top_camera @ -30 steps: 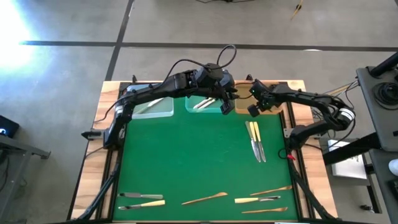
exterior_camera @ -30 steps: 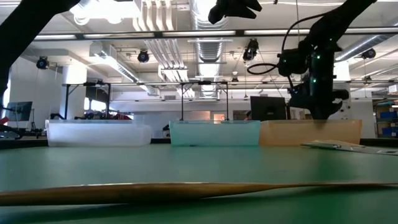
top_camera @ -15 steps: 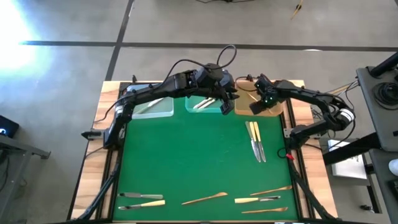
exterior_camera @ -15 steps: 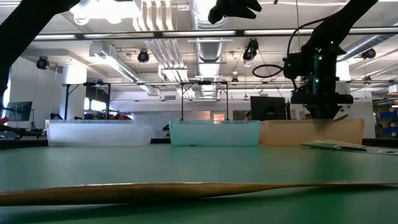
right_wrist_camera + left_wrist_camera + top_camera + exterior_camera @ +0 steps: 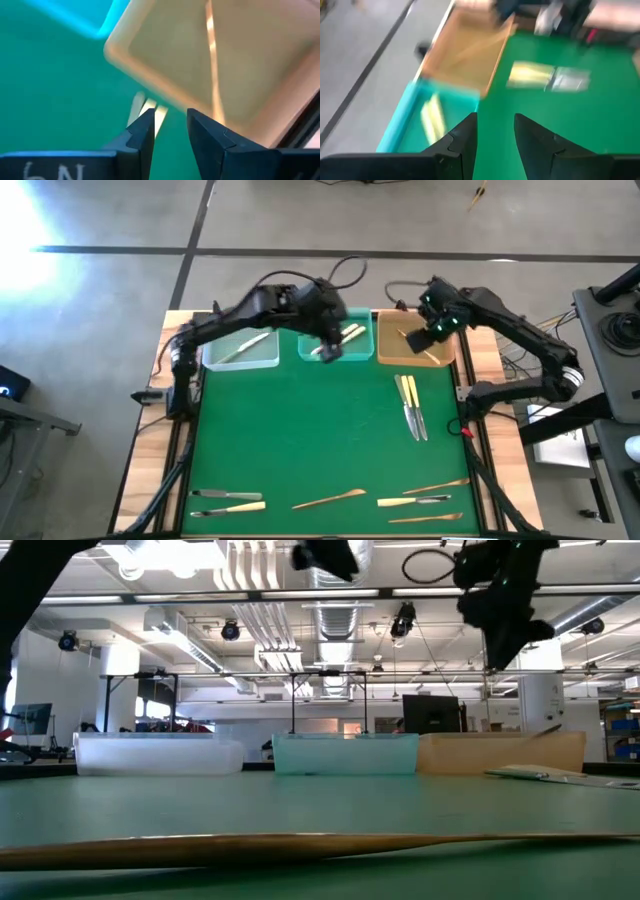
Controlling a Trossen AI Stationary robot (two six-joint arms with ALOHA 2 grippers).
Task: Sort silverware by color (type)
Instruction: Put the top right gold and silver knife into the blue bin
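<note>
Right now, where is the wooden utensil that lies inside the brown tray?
In the high view, the wooden utensil lies diagonally in the brown tray at the table's far right, just below the right gripper and beside the teal tray.

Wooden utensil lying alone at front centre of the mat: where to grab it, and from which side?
Grip the wooden utensil at mid-shaft, straight down from above, jaws closing across its thin width. It lies flat, nearly left-to-right, with bare green mat on both long sides, so the middle looks clearest and likely best balanced.
</note>
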